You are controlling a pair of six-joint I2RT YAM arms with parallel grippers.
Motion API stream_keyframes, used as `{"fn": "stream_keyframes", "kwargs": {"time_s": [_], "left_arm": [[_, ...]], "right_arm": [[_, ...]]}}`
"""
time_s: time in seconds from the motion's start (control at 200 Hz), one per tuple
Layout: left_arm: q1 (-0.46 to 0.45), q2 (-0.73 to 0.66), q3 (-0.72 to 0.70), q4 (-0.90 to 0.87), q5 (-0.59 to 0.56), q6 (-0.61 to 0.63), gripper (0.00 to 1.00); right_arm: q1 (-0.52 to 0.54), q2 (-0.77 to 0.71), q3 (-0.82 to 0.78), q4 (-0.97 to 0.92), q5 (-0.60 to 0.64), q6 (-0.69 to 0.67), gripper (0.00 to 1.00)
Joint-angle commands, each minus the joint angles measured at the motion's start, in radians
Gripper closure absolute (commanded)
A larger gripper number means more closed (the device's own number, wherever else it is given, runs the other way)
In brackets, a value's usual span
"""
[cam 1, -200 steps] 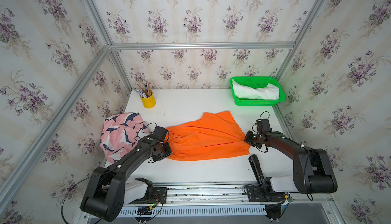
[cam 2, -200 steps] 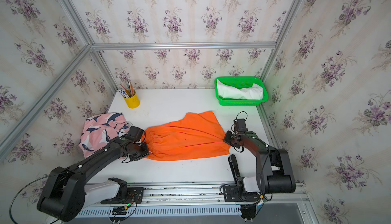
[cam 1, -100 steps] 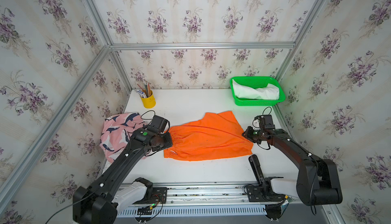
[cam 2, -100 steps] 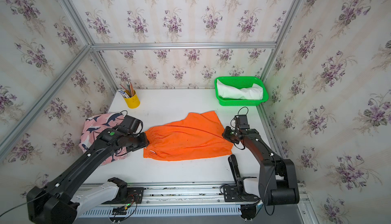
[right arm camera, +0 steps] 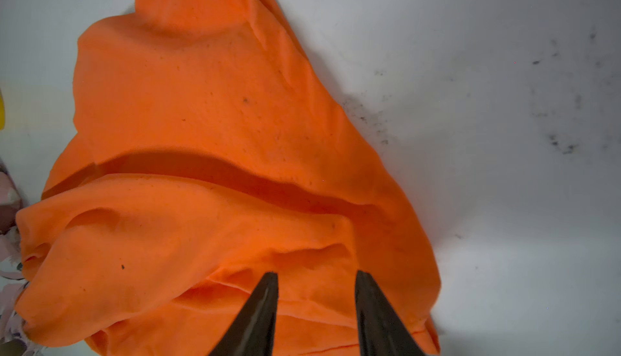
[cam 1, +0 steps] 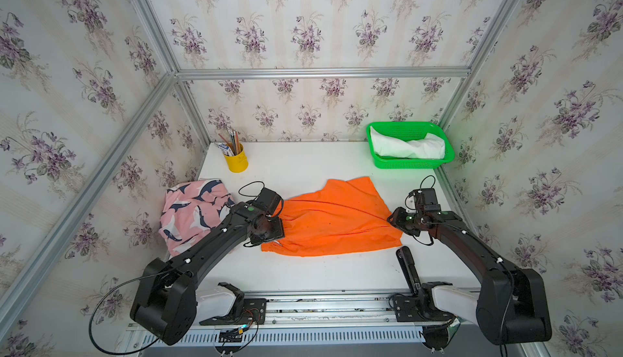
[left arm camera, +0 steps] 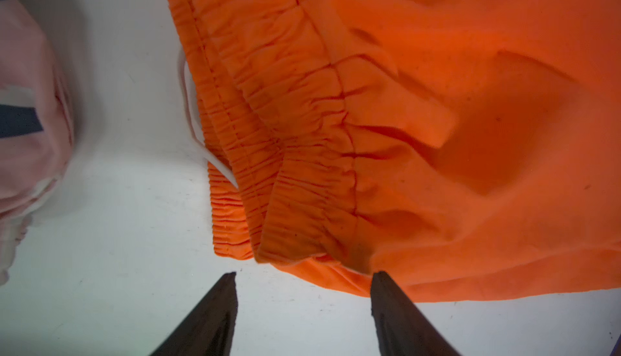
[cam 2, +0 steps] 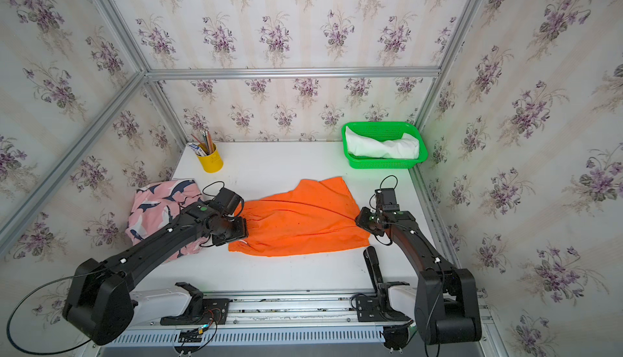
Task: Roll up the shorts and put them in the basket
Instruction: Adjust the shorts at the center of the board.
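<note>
Since left gripper and right gripper gape empty, I judge the orange shorts limp and light; I'd pinch the elastic waistband, toward the left edge of the table.

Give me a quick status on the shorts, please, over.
Left gripper open at the waistband, right gripper open over the leg end. Orange shorts spread out, not yet rolled. Pink shorts bunched beside the waistband, not touching.

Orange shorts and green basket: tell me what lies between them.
Only a bare strip of white table separates the orange shorts from the green basket. Nothing else lies in that gap, as both top views show.
</note>
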Motion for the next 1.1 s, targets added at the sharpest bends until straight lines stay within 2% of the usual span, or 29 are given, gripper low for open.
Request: {"fn": "stream_keyframes", "kwargs": {"time_s": [0.0,0.22,0.27,0.31,0.34,0.375,0.47,0.535,0.605,0.78,0.949,1.019,1.059,1.094], "left_arm": [[0.011,0.04,0.016,0.043,-0.036,0.031,0.34],[0.037,0.206,0.034,0.116,0.074,0.062,0.33],[0.037,0.217,0.03,0.126,0.088,0.062,0.37],[0.037,0.215,0.026,0.13,0.092,0.059,0.43],[0.037,0.208,0.024,0.13,0.092,0.058,0.54],[0.037,0.193,0.023,0.129,0.09,0.057,0.64],[0.037,0.138,0.036,0.09,0.059,0.057,0.79],[0.038,0.076,0.057,0.048,0.035,0.061,0.87],[0.041,0.026,0.086,-0.009,0.015,0.067,0.91],[0.041,-0.106,0.097,-0.166,-0.003,0.052,0.93],[0.04,-0.136,-0.097,-0.121,0.059,-0.013,0.9],[0.041,-0.119,-0.181,-0.058,0.085,-0.05,0.86],[0.04,-0.107,-0.214,-0.029,0.085,-0.061,0.77],[0.04,-0.098,-0.229,-0.012,0.082,-0.065,0.74]], "right_arm": [[0.001,0.029,-0.01,0.073,0.02,-0.006,0.56],[0.0,0.147,-0.019,0.129,-0.017,-0.031,0.52],[0.001,0.165,-0.026,0.138,-0.028,-0.029,0.53],[0.001,0.167,-0.031,0.145,-0.036,-0.022,0.58],[0.001,0.161,-0.034,0.15,-0.043,-0.016,0.64],[0.001,0.146,-0.038,0.152,-0.048,-0.01,0.73],[0.001,0.098,-0.027,0.128,-0.036,-0.001,1.0],[0.001,0.068,-0.008,0.099,-0.033,0.0,1.0],[0.0,0.037,0.015,0.068,-0.037,0.006,1.0],[0.001,-0.072,0.032,-0.006,-0.038,0.049,1.0],[0.001,-0.098,-0.113,0.069,-0.025,0.119,1.0],[0.001,-0.08,-0.188,0.135,-0.019,0.151,1.0],[0.001,-0.069,-0.219,0.17,-0.016,0.163,1.0],[0.001,-0.062,-0.233,0.187,-0.016,0.167,1.0]]}}
